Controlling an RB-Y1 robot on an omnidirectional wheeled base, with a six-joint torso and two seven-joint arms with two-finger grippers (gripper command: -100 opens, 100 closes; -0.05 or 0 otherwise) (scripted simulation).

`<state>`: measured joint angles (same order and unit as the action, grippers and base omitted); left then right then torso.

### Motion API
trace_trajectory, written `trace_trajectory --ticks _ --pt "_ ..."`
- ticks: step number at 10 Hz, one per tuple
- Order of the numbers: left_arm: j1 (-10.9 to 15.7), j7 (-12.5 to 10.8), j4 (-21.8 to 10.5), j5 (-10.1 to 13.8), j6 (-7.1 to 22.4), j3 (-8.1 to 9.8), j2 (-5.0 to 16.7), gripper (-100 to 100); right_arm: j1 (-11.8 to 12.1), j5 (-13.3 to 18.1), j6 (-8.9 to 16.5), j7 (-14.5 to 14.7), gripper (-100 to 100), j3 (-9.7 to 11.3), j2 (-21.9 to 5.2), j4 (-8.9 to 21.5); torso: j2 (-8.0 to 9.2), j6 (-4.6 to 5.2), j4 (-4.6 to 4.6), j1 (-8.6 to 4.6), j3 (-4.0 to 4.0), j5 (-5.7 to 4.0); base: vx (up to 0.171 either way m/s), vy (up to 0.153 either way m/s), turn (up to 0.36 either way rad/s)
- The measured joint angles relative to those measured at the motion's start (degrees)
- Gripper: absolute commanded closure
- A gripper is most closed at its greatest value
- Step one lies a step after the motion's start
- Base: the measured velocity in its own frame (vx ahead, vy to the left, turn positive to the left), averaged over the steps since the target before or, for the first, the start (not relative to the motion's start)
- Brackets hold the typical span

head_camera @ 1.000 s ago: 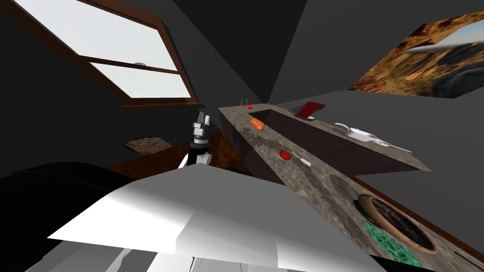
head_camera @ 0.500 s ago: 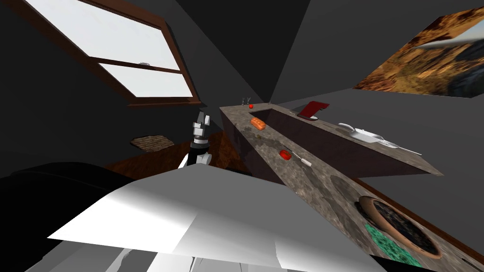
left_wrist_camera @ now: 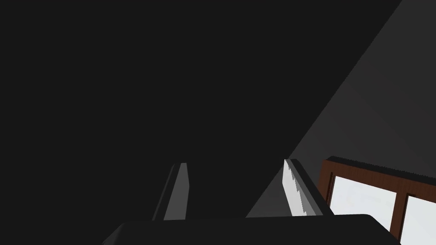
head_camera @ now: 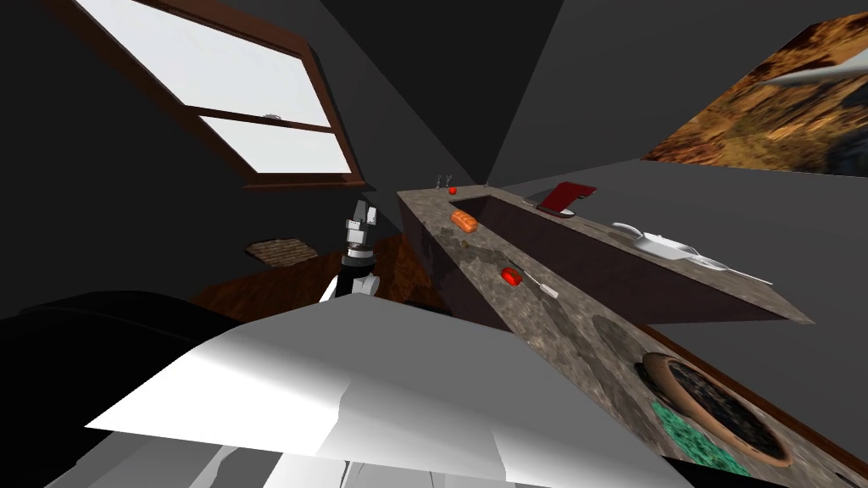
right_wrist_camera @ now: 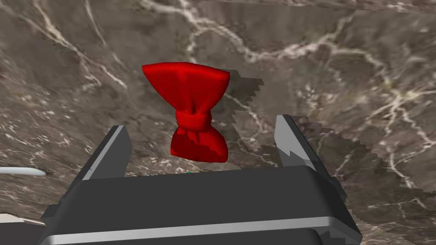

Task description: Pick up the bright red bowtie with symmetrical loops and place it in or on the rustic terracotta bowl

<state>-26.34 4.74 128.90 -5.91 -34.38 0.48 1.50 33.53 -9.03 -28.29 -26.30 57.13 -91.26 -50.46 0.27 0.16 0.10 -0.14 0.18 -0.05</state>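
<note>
right fingers (right_wrist_camera: 111,149) wide open, empty, either side of the bowtie (right_wrist_camera: 193,112); closing off-centre could shove it across the tabletop (right_wrist_camera: 340,64).

The bowtie (right_wrist_camera: 193,112) is seen as soft red cloth, gathered in folds and with a slight sheen. The counter (right_wrist_camera: 340,64) under it is drawn as smooth stone, brown-grey with pale veins. Towards four o'clock along this counter in the head view, a bowl (head_camera: 654,373) of brown, matt clay is shown, its inside dark and grainy. At eleven o'clock the window frame (head_camera: 305,180) looks like dark wood, and the floor (head_camera: 280,292) like reddish-brown wood. The fingers (right_wrist_camera: 114,149) of the right gripper (right_wrist_camera: 202,122) are plain, matt and grey.
</note>
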Motion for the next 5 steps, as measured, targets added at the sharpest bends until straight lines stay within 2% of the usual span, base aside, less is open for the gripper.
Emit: trace_trajectory --ticks 3,5 --pt "0.00 0.00 0.00 0.00 0.00 0.00 0.00 0 0.48 -2.34 3.56 0.28 -100 0.75 -1.48 -4.79 0.02 -0.02 0.00 -0.02 0.01 0.00 -0.056 -0.030 0.065" --pt "0.00 0.00 0.00 0.00 0.00 0.00 0.00 0 0.76 -3.48 5.68 0.39 -100 1.00 -2.39 -8.00 -0.06 -0.01 -0.01 0.01 -0.03 -0.01 -0.025 -0.017 0.025"
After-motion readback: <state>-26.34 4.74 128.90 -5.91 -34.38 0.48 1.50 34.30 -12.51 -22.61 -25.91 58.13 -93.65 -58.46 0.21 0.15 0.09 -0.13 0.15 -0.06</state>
